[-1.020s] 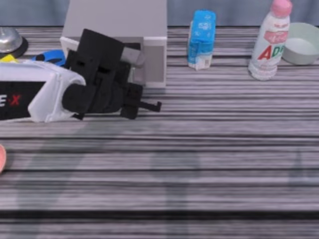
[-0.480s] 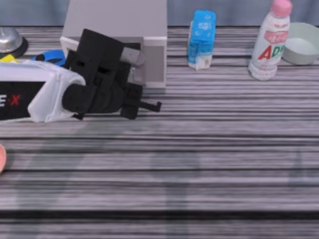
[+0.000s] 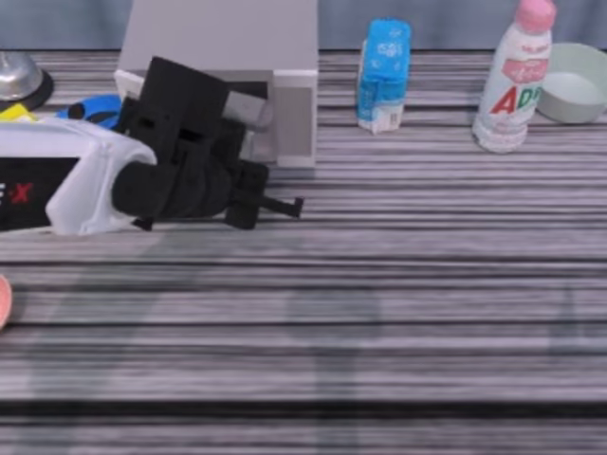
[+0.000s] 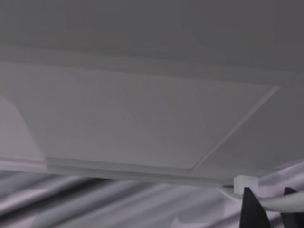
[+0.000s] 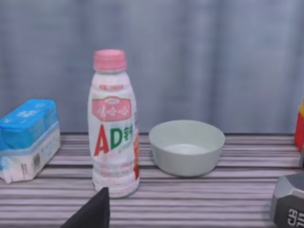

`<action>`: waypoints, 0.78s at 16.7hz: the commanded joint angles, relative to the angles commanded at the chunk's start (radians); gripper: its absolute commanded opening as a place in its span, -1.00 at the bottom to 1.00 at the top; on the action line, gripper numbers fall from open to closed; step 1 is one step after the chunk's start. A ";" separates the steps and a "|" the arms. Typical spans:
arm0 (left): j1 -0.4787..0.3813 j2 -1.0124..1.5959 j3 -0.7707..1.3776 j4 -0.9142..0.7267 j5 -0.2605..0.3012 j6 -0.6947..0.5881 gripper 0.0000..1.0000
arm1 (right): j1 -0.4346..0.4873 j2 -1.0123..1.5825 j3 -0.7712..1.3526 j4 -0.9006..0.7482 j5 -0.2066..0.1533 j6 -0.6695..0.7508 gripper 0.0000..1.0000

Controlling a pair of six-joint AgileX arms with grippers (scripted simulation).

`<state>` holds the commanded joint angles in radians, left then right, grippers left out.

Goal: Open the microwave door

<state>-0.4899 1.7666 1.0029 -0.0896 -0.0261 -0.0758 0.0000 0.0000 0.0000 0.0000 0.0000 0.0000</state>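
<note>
Top view: left claw [image 3: 285, 204] slightly leftward since.

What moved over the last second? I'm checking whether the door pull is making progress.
The left arm with the left gripper drew back slightly toward the table's left, in front of the microwave. The microwave door looks only a little changed, if at all. The blue carton, the bottle and the bowl stayed put.

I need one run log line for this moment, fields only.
arm: left, at microwave front | left gripper: near table, fingers unclear | microwave door: ajar | right arm: out of top view
</note>
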 joint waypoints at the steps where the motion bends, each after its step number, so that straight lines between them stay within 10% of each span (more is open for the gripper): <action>1: 0.005 -0.005 -0.006 0.002 0.007 0.011 -1.00 | 0.000 0.000 0.000 0.000 0.000 0.000 1.00; 13: 0.009 -0.008 -0.013 0.002 0.012 0.021 -1.00 | 0.000 0.000 0.000 0.000 0.000 0.000 1.00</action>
<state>-0.4805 1.7587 0.9896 -0.0877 -0.0140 -0.0551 0.0000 0.0000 0.0000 0.0000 0.0000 0.0000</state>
